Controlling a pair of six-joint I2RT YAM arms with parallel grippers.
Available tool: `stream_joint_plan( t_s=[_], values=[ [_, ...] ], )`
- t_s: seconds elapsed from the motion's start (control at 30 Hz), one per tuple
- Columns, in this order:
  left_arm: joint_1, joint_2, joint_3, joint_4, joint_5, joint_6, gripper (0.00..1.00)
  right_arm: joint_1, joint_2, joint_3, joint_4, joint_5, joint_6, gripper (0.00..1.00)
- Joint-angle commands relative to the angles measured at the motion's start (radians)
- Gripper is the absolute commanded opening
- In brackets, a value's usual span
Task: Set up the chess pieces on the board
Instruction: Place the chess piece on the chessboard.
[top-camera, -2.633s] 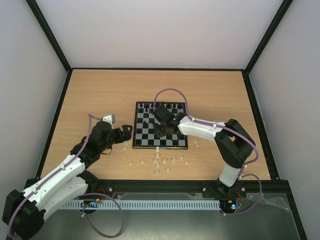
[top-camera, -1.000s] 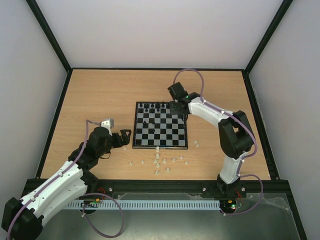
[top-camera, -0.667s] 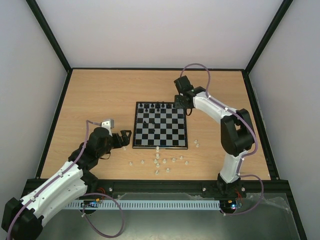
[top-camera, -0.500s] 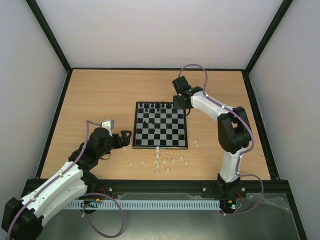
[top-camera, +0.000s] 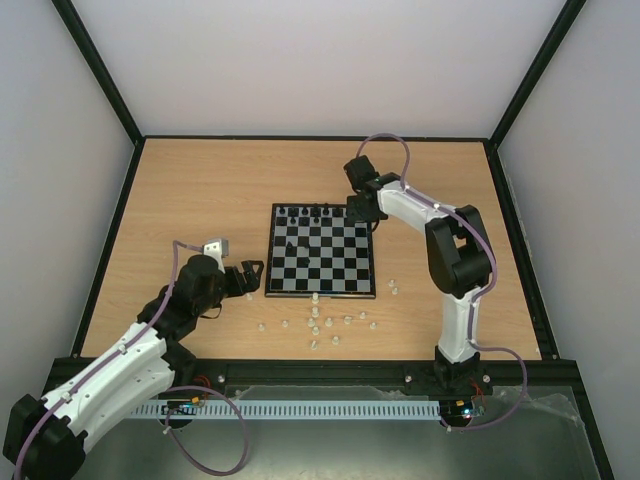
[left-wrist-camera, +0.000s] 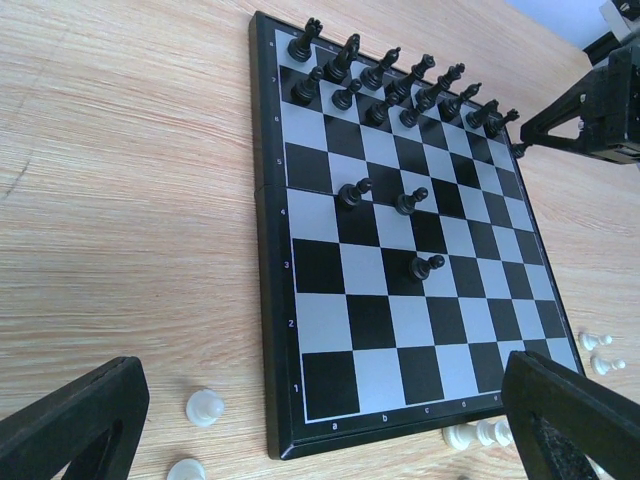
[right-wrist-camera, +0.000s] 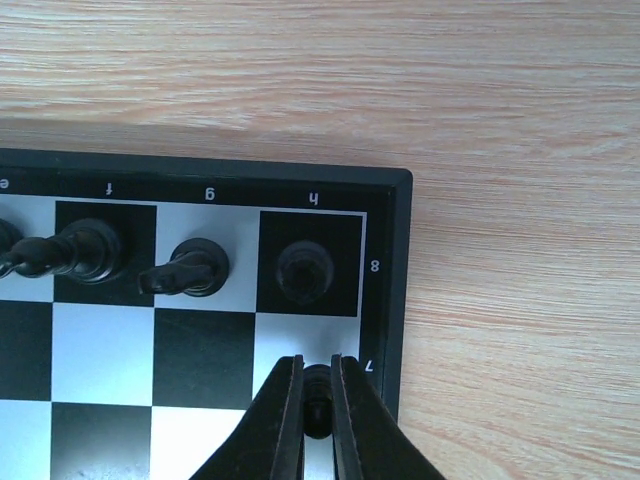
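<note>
Black pawn (right-wrist-camera: 317, 398) is pinched in the right gripper's (top-camera: 357, 207) near-shut jaws at h7, far right corner of the board (top-camera: 335, 270), carried there from mid-board. Judged: release is next; three stray black pawns (left-wrist-camera: 410, 201) and the white pieces (top-camera: 318, 325) off-board remain. Left gripper (top-camera: 246, 274) gapes empty beside the board's left edge.

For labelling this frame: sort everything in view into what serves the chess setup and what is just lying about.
Job: board; black pieces on it; white pieces off it; black piece between the right fingers.
Lying about: nothing loose, only the table and purple cables.
</note>
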Motion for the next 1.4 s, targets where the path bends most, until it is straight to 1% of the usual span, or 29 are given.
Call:
stream_joint_plan(
  t_s=[0.0, 0.67, 0.77, 1.0, 1.13, 1.23, 1.3, 1.37],
  values=[
    [-0.001, 0.009, -0.013, 0.024, 0.001, 0.003, 1.0, -0.013, 0.032, 0.03, -0.045, -0.017, -0.016, 0.06],
    [-0.002, 0.01, -0.018, 0.031, 0.003, 0.0, 0.99, -0.014, 0.052, 0.039, -0.04, -0.055, -0.019, 0.06],
    [-0.002, 0.005, -0.022, 0.029, 0.004, -0.001, 0.99, -0.014, 0.051, 0.036, -0.039, -0.058, -0.019, 0.14],
    [-0.001, -0.007, -0.028, 0.028, 0.004, -0.008, 0.99, -0.014, 0.044, 0.036, -0.042, -0.061, -0.016, 0.21],
    [-0.001, -0.012, -0.025, 0.024, 0.004, -0.008, 0.99, -0.014, 0.008, 0.026, -0.044, -0.063, -0.011, 0.25],
    [-0.002, -0.018, -0.024, 0.023, 0.006, -0.007, 0.99, -0.014, -0.038, 0.012, -0.046, -0.065, -0.005, 0.32],
    [-0.001, -0.016, -0.022, 0.025, 0.011, -0.002, 0.99, -0.014, -0.073, -0.002, -0.047, -0.071, -0.001, 0.38],
    [-0.002, -0.017, -0.018, 0.024, 0.01, 0.0, 1.0, -0.014, -0.111, -0.015, -0.047, -0.084, 0.002, 0.47]
  ],
)
